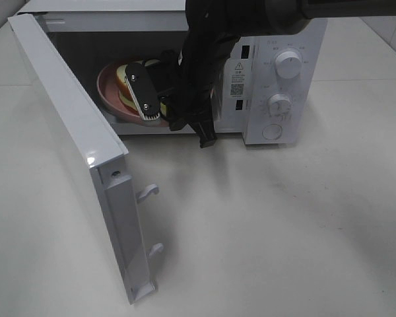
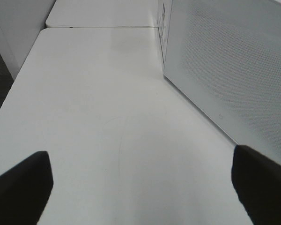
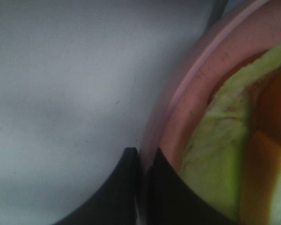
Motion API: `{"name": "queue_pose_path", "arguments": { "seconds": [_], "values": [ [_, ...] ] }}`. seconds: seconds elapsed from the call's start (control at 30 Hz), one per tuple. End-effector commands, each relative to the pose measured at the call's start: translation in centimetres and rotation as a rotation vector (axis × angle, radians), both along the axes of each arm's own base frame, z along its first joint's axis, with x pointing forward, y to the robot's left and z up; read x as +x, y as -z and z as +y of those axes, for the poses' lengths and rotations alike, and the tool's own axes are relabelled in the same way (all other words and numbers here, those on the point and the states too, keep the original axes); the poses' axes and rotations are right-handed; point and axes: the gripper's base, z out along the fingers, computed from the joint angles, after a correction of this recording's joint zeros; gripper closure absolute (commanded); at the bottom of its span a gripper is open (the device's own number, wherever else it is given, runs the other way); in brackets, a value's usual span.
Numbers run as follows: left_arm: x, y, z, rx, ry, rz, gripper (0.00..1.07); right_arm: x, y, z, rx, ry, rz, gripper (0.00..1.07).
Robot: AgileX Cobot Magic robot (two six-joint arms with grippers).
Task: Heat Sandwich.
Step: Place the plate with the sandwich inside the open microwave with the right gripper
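The white microwave (image 1: 277, 79) stands at the back with its door (image 1: 72, 145) swung wide open to the left. Inside it is the round pink plate (image 1: 107, 89) carrying the pale yellow-green and orange sandwich (image 1: 123, 71). My right gripper (image 1: 140, 92) reaches into the cavity. In the right wrist view the right gripper (image 3: 143, 157) is shut on the plate's rim (image 3: 196, 79), with the sandwich (image 3: 220, 150) just beside it. My left gripper (image 2: 140, 161) is open and empty, low over the table beside the outer face of the microwave's open door.
The open door's latch hooks (image 1: 148, 191) stick out toward the right. The microwave's two dials (image 1: 289, 64) are on its right panel. The white table (image 1: 284, 224) extends in front and to the right.
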Motion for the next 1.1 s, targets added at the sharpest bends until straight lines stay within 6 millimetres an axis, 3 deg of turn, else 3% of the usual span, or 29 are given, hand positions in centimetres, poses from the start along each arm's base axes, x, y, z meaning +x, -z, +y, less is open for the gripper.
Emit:
{"name": "queue_pose_path", "arguments": {
  "seconds": [0.03,0.67,1.1],
  "values": [
    [-0.3,0.0,0.0,-0.003,0.001,-0.029,0.09,0.7,-0.4,0.1,0.016,0.031,-0.027,1.06],
    [-0.3,0.0,0.0,-0.003,0.001,-0.029,0.09,3.4,0.9,1.7,0.042,0.092,-0.049,1.05],
    [-0.3,0.0,0.0,-0.003,0.001,-0.029,0.09,5.0,1.5,1.4,0.06,0.115,-0.077,1.03]
  ]
}}
